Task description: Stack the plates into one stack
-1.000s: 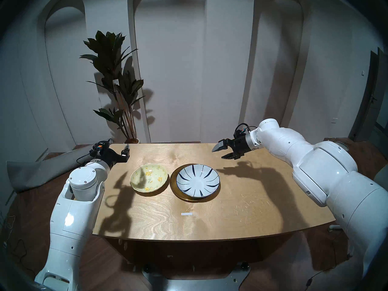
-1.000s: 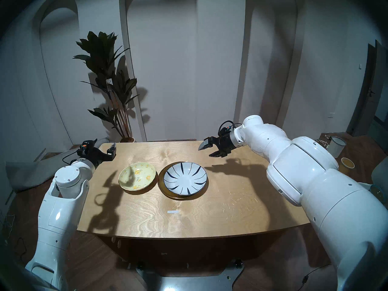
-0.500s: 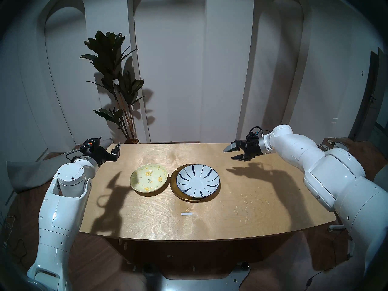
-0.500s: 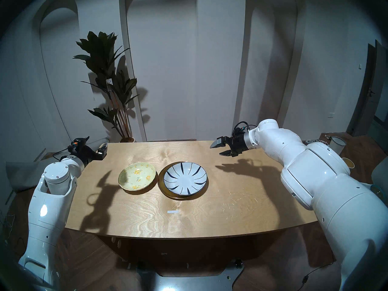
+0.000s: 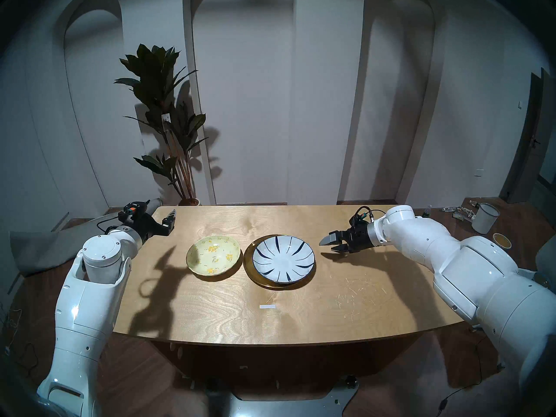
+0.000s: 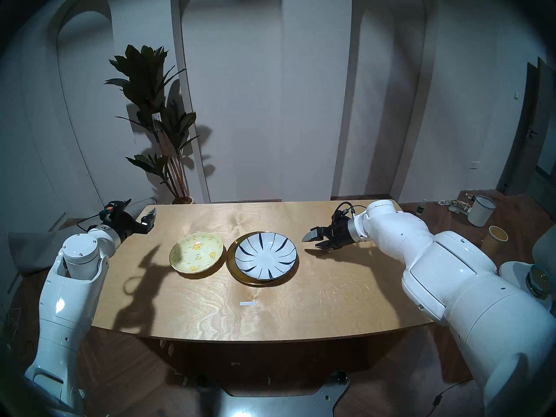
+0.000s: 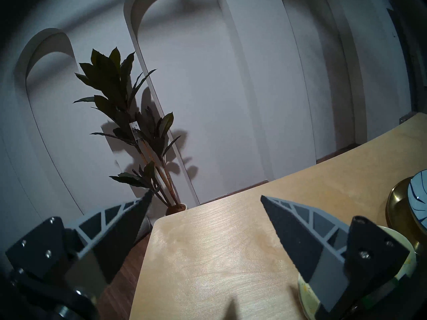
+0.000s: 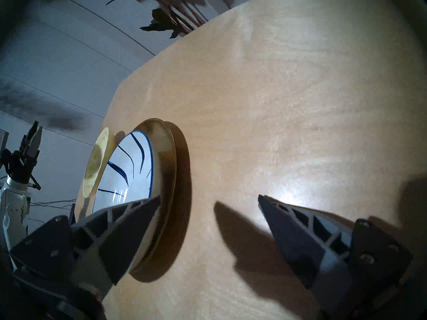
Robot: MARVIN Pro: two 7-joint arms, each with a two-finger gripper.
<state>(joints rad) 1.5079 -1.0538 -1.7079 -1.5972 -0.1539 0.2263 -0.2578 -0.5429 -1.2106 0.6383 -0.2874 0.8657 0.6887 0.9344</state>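
Just beside the right tool [image 5: 331,247], its jaws apart and empty, the white-and-blue plate [image 5: 283,257] sits on the gold plate [image 5: 250,267]; beyond lies the floral plate [image 5: 213,254]. Left tool [image 5: 159,215] gapes empty at the counter [image 5: 301,311] corner, well apart from it

Arched white wall [image 5: 240,91], potted plant [image 5: 162,112], seemingly wooden floor [image 5: 30,311].

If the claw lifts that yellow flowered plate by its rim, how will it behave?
The pale-yellow floral plate looks like glazed ceramic: probably rigid, breakable, and slick under the pads. Its rim curves up off the table, so an edge grip seems feasible, though held by one side it may tilt.
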